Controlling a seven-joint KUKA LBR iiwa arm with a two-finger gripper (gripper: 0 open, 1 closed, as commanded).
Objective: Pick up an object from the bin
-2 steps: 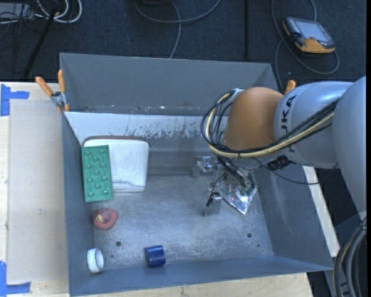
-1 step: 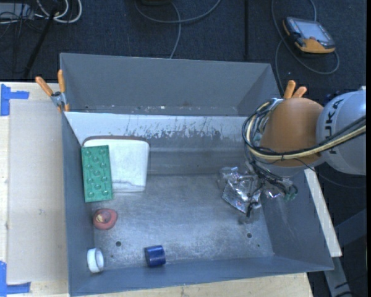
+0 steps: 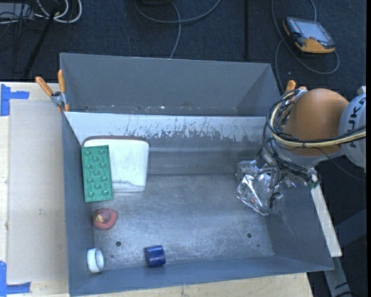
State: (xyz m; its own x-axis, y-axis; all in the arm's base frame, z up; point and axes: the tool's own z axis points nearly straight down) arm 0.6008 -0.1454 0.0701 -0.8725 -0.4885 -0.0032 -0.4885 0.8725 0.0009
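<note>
The gripper (image 3: pixel 258 190) (open or closed, I cannot tell) sits low by the bin's (image 3: pixel 173 88) right wall, well apart from the flat green studded brick (image 3: pixel 97 173).

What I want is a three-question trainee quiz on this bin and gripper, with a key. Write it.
1. True or false: the green studded plate lies at the left of the bin.
2. Which thing is the gripper at? A white ring; B crumpled silver wrapper; C red disc.
3. What colour is the small cylinder near the front wall?
Key: 1 true; 2 B; 3 blue.
</note>
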